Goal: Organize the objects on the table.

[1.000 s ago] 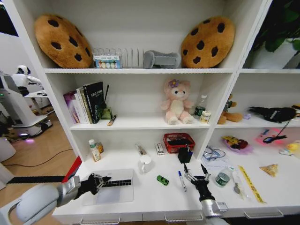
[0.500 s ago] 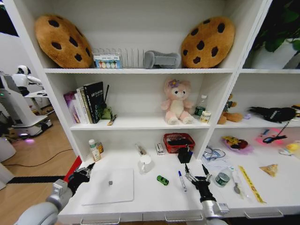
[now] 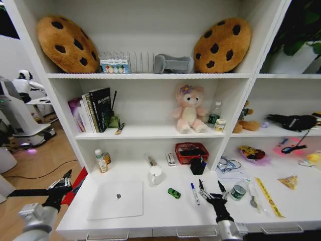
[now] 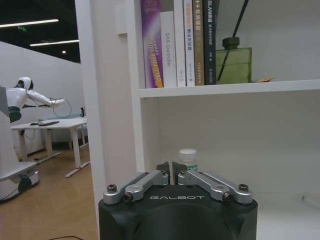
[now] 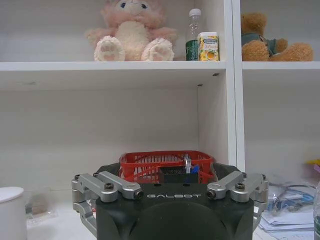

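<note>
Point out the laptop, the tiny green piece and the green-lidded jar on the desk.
laptop (image 3: 116,199): head view, middle of its closed silver lid.
tiny green piece (image 3: 174,193): head view, its top surface, centre.
green-lidded jar (image 3: 237,192): head view, on its green lid.

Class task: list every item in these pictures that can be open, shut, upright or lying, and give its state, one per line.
Laptop: shut, flat.
Left tool: shut.
Right tool: open, empty.
Pen: lying flat.
Jar: lid on.
Mug: upright.
</note>
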Robot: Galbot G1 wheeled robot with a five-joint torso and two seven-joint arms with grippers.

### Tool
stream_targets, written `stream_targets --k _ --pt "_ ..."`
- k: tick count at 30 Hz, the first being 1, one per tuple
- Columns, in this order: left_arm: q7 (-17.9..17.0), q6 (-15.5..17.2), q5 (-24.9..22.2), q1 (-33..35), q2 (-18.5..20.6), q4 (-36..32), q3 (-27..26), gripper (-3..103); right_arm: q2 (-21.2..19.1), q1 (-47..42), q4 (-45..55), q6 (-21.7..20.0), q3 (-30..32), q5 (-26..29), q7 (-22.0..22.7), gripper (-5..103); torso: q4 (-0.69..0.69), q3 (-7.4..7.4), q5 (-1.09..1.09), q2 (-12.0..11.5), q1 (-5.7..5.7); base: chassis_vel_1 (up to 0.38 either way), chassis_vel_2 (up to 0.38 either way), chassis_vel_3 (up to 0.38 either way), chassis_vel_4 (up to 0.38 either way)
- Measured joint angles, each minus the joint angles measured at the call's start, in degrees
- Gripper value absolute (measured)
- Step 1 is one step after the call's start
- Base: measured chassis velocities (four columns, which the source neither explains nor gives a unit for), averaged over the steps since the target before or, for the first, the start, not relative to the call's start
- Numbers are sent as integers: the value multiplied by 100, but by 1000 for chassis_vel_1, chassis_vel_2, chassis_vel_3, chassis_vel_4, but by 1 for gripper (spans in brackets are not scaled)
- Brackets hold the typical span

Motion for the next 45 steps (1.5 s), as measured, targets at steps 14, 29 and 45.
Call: stream_targets --k 14,29,45 --pt "147 125 226 71 -150 -308 147 55 -112 -132 266 -79 -33 -12 -217 100 1 1 -2 -1 0 0 0 0 0" --pt "129 172 238 82 -213 -324 235 100 -329 -140 255 -195 -116 -169 -298 100 1 1 -1 0 1 0 0 0 0" --pt "-26 207 331 58 -230 -272 340 100 -1579 132 -126 -1142 -702 54 -1686 100 1 1 -1 0 1 0 0 0 0"
